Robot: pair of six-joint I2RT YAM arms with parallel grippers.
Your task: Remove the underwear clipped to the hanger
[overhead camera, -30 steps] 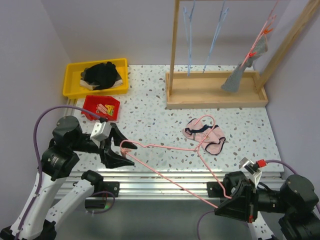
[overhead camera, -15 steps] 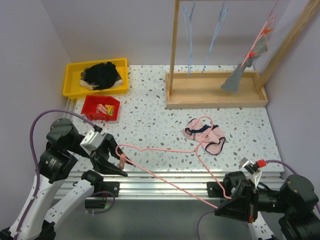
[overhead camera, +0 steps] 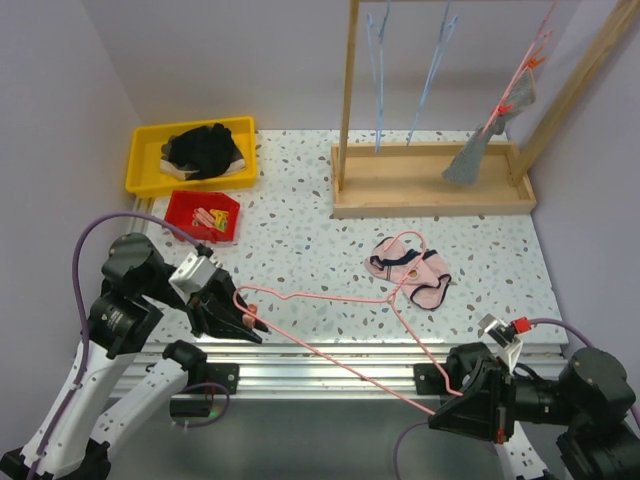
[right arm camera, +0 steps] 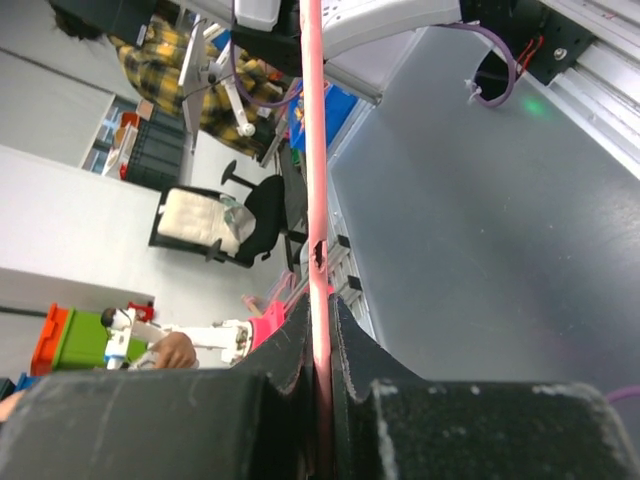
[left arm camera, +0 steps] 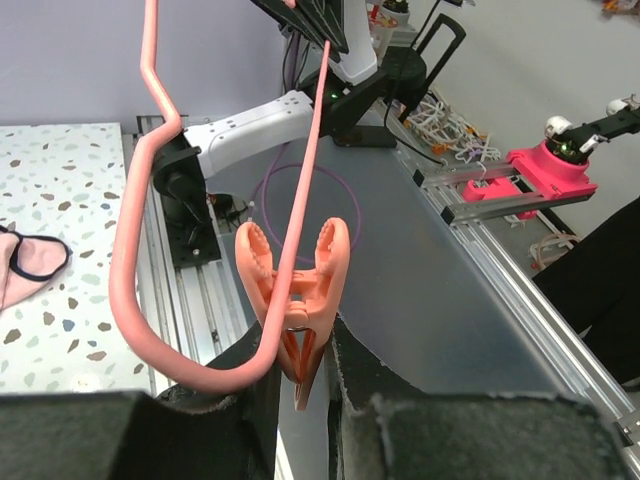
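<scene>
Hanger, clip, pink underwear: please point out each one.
Hanger (left arm camera: pixel 120 285): left wrist view, on its curved wire.
Clip (left arm camera: pixel 328 265): left wrist view, on one toothed arm.
Pink underwear (overhead camera: pixel 380 266): top view, on its left part.

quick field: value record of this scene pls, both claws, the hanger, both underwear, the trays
left claw: shut on the clip, squeezing its mouth open
clip: on the hanger wire, no cloth in its mouth
right claw: shut on the hanger's far end
pink underwear: lying on the table, by the hanger's hook
grey underwear: hanging at the wooden rack
yellow tray: holds the black clothing heap
red tray: holds small clips
</scene>
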